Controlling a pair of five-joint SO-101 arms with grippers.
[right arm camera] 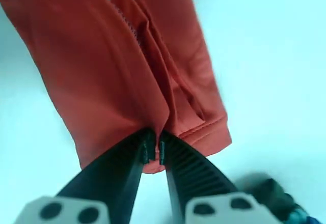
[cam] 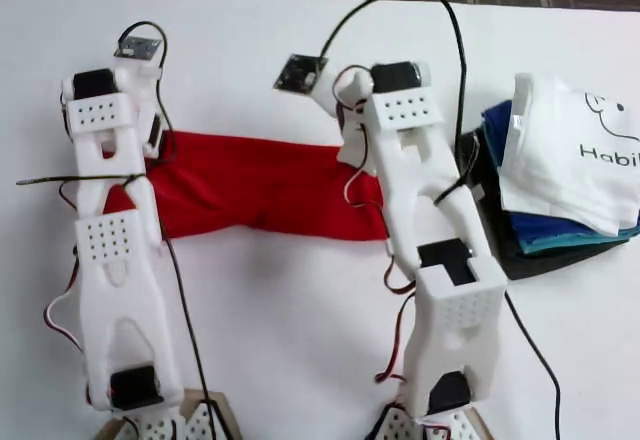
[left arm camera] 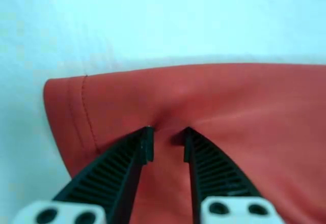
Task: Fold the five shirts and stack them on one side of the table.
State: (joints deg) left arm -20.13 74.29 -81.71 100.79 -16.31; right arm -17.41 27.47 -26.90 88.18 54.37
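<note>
A red shirt (cam: pixel 260 190), folded into a long strip, lies across the middle of the white table (cam: pixel 300 340). The left arm (cam: pixel 115 230) stands over its left end. There my left gripper (left arm camera: pixel 167 142) stands slightly open on the red shirt (left arm camera: pixel 229 102) just inside the hemmed end. The right arm (cam: pixel 420 180) stands over the other end. My right gripper (right arm camera: pixel 153 152) is shut on the layered edge of the red shirt (right arm camera: pixel 102 66) near its corner.
A stack of folded shirts sits at the table's right side: a white printed shirt (cam: pixel 565 150) on top, blue (cam: pixel 560 228) and dark ones (cam: pixel 520 255) beneath. A corner of the stack (right arm camera: pixel 270 188) shows close to the right gripper. Cables trail beside both arms.
</note>
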